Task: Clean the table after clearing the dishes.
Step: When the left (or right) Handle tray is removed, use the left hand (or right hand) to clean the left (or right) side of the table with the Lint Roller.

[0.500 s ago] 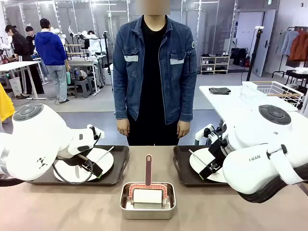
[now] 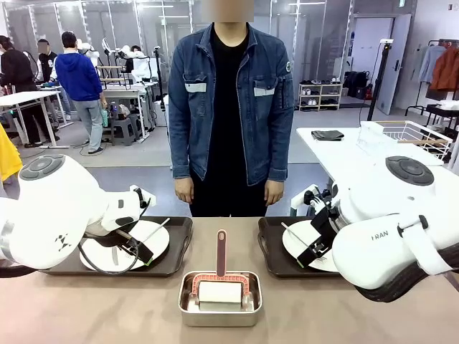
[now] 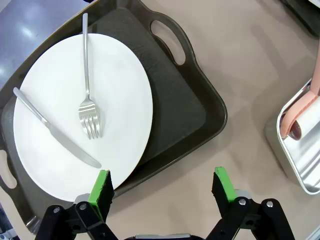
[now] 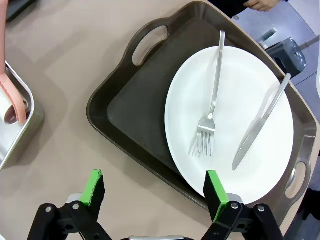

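Both sets of dishes sit on the table (image 2: 107,308), one at each side, with nothing cleared yet. At the left, a dark tray (image 3: 175,115) carries a white plate (image 3: 120,100) with a fork (image 3: 86,75) and knife (image 3: 55,131) lying loose on it. At the right, a matching tray (image 4: 135,105) carries a plate (image 4: 245,85), fork (image 4: 215,85) and knife (image 4: 260,122). Between the trays, nearer the robot, stands a steel pan (image 2: 219,317) holding a roller (image 2: 219,290). A person (image 2: 229,107) stands at the far side, arms down. The left gripper (image 3: 162,184) hovers above the near edge of the left tray, jaws spread wide and holding nothing. The right gripper (image 4: 155,184) is placed likewise over the right tray, also wide apart and empty. Assessment: the trays look rigid, with cut-out handles at their ends. The raised rim or a handle appears the soundest place to take hold. The plates look hard, smooth and breakable, and the loaded trays probably have moderate weight. The cutlery is unsecured and would likely slide if a tray tilts, so level carriage is advised.
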You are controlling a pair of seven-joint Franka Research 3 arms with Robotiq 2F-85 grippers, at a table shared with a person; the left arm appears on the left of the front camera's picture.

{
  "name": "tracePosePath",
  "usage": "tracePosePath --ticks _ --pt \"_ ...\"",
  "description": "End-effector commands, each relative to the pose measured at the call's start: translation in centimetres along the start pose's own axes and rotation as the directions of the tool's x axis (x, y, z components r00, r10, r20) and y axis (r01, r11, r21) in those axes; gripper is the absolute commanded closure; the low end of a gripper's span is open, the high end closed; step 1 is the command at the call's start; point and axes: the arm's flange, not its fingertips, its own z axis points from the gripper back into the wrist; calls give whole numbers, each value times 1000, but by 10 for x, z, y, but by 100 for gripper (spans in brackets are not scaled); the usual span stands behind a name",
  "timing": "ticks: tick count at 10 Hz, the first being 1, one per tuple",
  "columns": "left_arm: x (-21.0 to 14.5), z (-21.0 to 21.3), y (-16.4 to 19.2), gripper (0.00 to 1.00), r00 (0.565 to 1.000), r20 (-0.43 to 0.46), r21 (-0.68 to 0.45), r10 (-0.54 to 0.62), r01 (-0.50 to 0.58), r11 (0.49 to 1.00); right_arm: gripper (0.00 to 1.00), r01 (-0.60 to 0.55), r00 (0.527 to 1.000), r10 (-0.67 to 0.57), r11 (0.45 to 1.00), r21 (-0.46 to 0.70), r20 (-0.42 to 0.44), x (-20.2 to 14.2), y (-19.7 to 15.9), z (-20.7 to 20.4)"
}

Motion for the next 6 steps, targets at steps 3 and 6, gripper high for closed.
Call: tracePosePath --ticks 3,6 --pt "0 0 0 0 1000 0 0 0 0 1000 0 1 1000 -1 1000 1 0 0 0 0" --pt "0 0 0 0 1000 0 0 0 0 1000 0 1 1000 -1 1000 1 0 0 0 0"
